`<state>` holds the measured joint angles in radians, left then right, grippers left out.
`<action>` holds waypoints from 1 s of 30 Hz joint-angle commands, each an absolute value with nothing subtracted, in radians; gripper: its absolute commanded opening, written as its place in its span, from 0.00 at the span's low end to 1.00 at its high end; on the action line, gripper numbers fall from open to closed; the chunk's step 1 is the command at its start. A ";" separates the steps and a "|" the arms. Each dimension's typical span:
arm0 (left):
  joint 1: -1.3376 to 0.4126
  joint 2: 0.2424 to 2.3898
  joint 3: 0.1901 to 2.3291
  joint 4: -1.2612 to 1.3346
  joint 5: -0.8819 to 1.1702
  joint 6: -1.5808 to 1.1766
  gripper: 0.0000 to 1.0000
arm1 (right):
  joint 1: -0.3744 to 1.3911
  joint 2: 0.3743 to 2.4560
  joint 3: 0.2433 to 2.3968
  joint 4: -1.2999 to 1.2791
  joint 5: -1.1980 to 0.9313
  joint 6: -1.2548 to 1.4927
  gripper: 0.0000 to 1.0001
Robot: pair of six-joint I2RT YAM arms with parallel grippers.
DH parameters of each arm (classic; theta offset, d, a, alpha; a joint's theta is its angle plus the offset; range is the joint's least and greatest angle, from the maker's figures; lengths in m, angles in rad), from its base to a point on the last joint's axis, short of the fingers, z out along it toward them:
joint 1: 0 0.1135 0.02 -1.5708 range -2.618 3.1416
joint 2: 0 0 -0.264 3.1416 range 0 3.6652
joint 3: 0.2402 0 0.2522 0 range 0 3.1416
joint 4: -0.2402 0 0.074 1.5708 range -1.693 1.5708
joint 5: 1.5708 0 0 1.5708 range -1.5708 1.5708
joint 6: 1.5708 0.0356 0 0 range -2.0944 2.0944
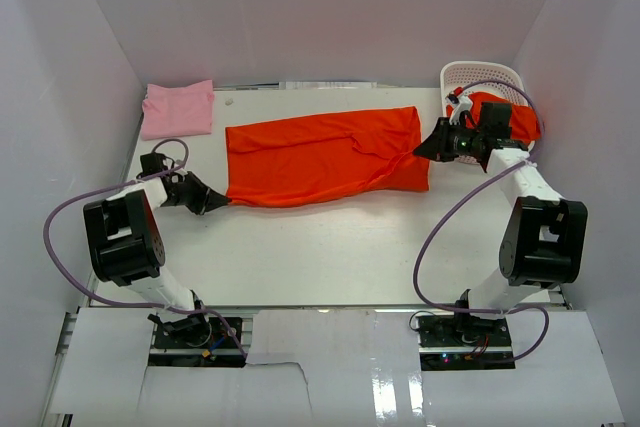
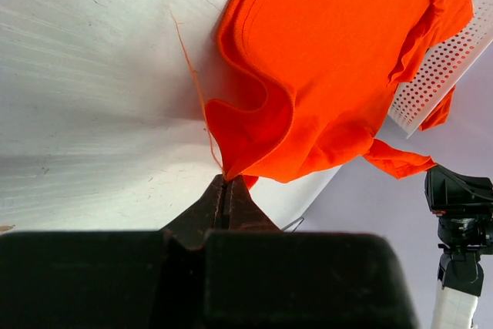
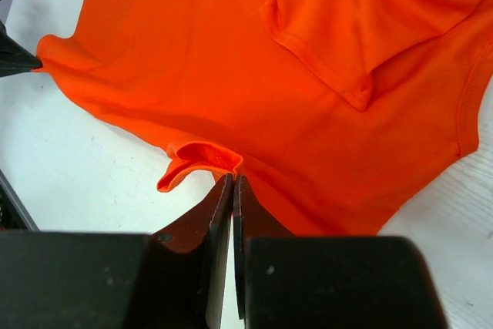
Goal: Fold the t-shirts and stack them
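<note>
Orange shirt (image 1: 325, 155) lies spread mid-counter (image 1: 320, 247), its ends pinched tight by the left gripper (image 1: 215, 202) and right gripper (image 1: 425, 147). Pink shirt (image 1: 178, 108) sits folded far-left; another orange shirt (image 1: 515, 117) fills the basket (image 1: 480, 72), so most folding probably remains

orange t-shirt (image 1: 320, 157) soft matt cloth; basket (image 1: 462, 71) perforated white plastic; table (image 1: 330, 247) smooth

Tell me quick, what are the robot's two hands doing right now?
Left gripper: shut, pinching a corner of the orange t-shirt.
Right gripper: shut, pinching the same shirt's edge.
</note>
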<state>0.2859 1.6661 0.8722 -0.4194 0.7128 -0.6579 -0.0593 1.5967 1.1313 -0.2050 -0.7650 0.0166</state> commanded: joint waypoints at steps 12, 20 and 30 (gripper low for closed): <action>0.284 1.531 0.803 -0.465 0.770 -0.660 0.00 | -0.064 1.614 1.174 -0.239 -0.707 0.028 0.08; 0.284 1.408 0.678 -0.465 0.787 -0.696 0.00 | -0.064 1.624 1.164 -0.258 -0.726 0.018 0.08; 0.284 1.410 0.655 -0.479 0.815 -0.683 0.00 | -0.064 1.629 1.193 -0.350 -0.709 0.005 0.08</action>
